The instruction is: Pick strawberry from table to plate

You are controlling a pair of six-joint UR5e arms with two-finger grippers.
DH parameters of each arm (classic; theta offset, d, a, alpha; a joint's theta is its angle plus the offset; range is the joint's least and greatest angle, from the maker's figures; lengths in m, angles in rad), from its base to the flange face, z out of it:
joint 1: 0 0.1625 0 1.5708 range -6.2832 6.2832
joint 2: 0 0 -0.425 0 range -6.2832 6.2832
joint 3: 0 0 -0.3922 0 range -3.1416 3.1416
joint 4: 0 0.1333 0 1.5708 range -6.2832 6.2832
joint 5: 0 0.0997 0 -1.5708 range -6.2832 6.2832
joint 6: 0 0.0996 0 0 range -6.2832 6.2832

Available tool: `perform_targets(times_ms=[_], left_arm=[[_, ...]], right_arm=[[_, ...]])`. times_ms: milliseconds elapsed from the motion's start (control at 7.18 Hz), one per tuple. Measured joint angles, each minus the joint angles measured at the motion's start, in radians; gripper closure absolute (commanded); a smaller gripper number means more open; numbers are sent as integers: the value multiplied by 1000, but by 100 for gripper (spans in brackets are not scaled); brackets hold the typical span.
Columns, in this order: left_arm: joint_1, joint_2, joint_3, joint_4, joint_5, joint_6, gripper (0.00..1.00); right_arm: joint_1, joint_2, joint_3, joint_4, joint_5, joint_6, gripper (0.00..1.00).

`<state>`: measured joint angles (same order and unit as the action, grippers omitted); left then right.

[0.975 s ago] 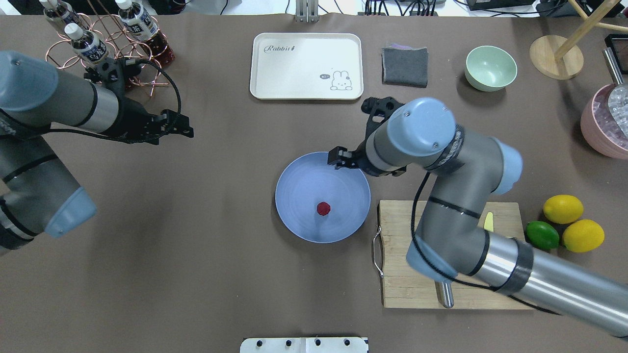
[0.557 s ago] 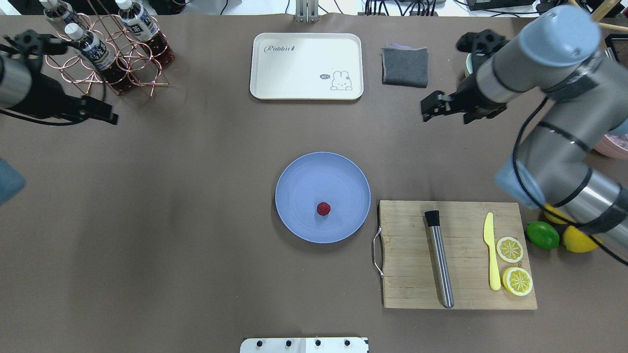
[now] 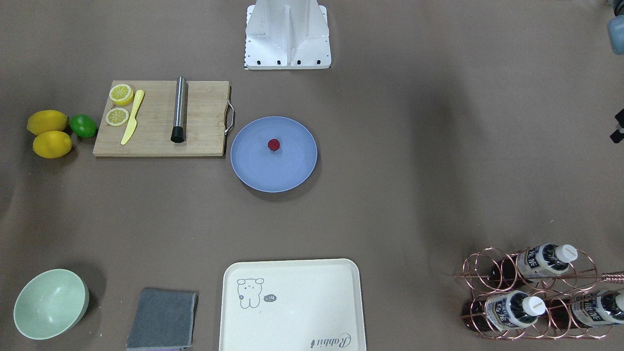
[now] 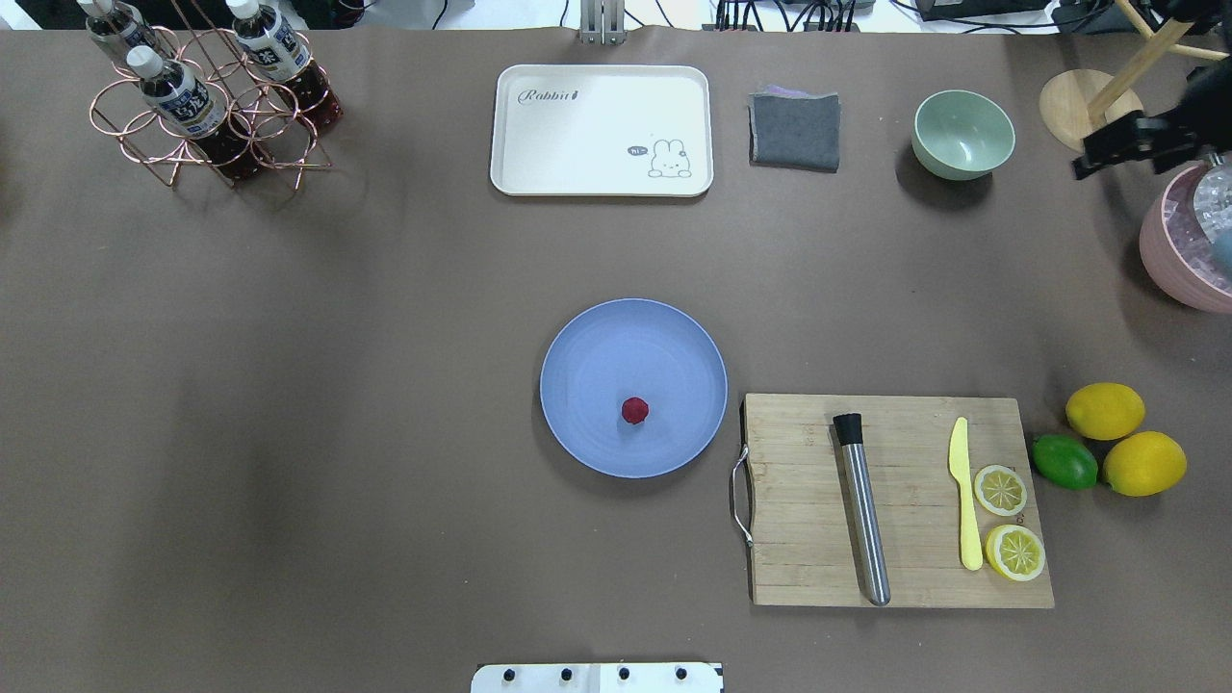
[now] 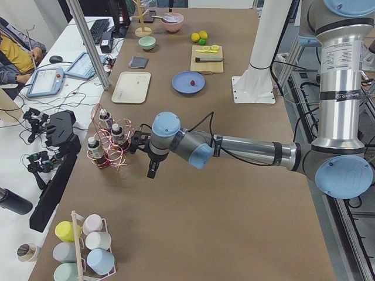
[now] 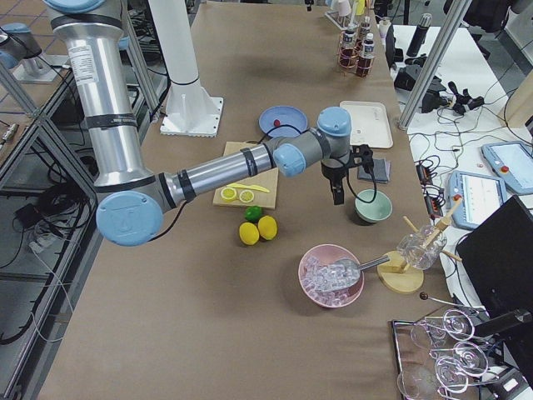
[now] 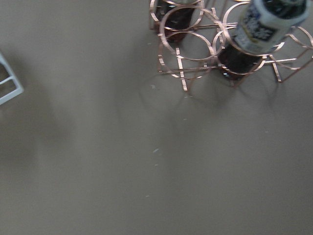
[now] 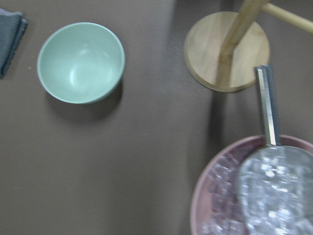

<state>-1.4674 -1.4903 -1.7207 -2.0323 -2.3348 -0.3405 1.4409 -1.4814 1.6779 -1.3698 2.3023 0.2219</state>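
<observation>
The small dark-red strawberry (image 4: 634, 410) (image 3: 274, 144) lies inside the round blue-grey plate (image 4: 577, 356) (image 3: 263, 168) at the middle of the brown table (image 4: 385, 385). Nothing touches either one. My right gripper (image 4: 1086, 159) (image 6: 336, 196) hangs far off at the back right, between the green bowl and the pink ice bowl, fingers apart and holding nothing. My left gripper (image 5: 150, 171) hovers beside the bottle rack. Only a dark sliver of it (image 3: 618, 127) shows at the front-facing view's edge, but it is open and holding nothing.
A wooden cutting board (image 4: 799, 481) with a metal muddler, yellow knife and lemon slices lies right of the plate. Two lemons and a lime (image 4: 1064, 461) sit beyond it. At the back stand a cream tray (image 4: 602, 130), grey cloth (image 4: 794, 130), green bowl (image 4: 962, 135) and bottle rack (image 4: 207, 96).
The right arm swung away from the plate to the back right corner. The left arm pulled out of the overhead view to the left. The strawberry stayed on the plate.
</observation>
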Motion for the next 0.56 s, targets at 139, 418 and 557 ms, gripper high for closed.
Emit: perform_targets(times_ms=[139,418,557], left_arm=[[-31,21,4,0,-4,10,3],[-59,33,2,0,-5,15,3],[-85,43,2,0,-8,15,3]], right_arm=[[68,-49,-31,3,3,-99,0],[144,-105,-66,30,2,-167,0],[166,-120,-90,85,1,-173,0]])
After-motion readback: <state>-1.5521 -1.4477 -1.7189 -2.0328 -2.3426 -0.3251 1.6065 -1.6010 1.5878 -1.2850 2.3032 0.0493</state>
